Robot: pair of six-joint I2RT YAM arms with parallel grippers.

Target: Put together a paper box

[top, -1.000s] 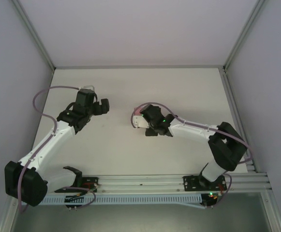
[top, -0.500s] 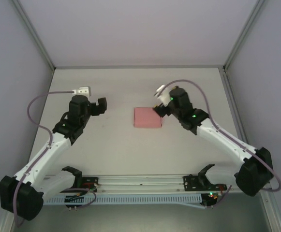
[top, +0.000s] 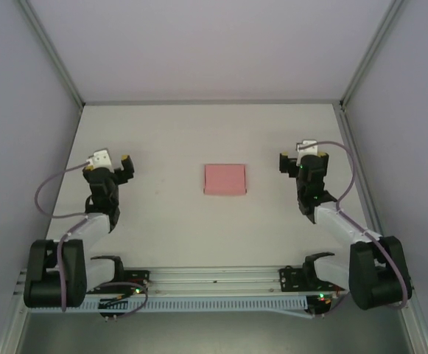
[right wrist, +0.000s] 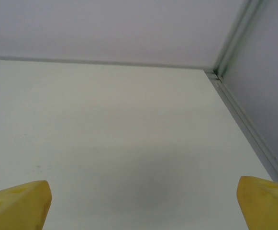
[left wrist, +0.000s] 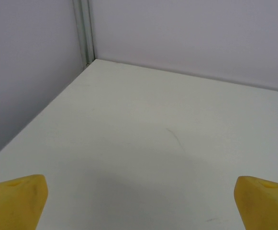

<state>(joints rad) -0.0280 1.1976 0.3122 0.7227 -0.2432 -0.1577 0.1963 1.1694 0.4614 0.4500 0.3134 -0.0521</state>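
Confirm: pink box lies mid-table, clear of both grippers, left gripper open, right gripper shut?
No: the right gripper is open too, fingertips wide apart in the right wrist view. The paper box lies in the middle of the table, clear of both; left gripper open.

Even, diffuse light; faint soft shadows on the table (top: pixel 169 221); no glare.

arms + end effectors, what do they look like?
White link shells, black joints. Both the left end effector and right end effector are black with yellow fingertips and a white camera block. Lilac cable loops off each wrist; green LEDs on the right arm.
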